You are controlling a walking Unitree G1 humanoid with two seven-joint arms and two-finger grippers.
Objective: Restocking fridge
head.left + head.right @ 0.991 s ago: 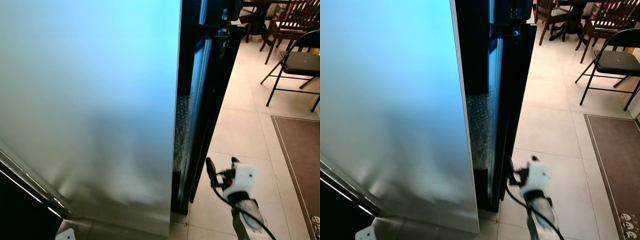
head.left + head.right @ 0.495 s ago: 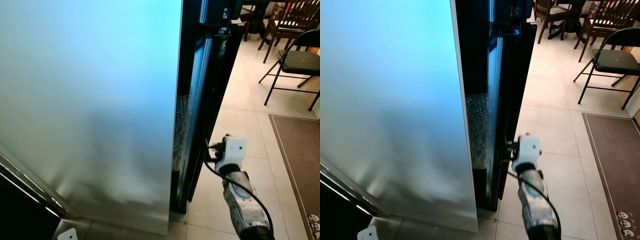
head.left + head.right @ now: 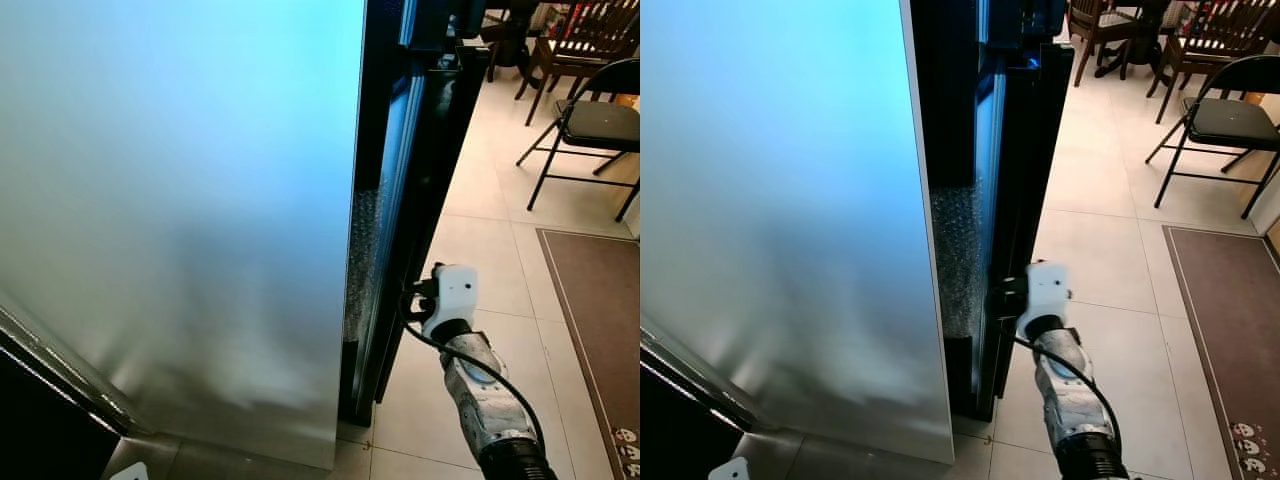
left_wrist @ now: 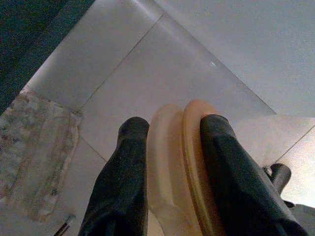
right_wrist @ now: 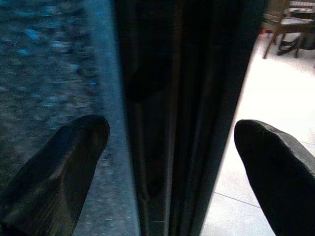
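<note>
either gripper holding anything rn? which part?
Left gripper: shut on a pale tan disc-shaped item, pinched across its thin rim. Right gripper: open, holding nothing, fingers straddling the dark fridge door edge.

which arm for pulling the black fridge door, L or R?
Right. The right pincer is open, its fingers straddling the black fridge door's edge. The left pincer is shut on a pale beige disc-shaped object, pointed at the tiled floor.
</note>
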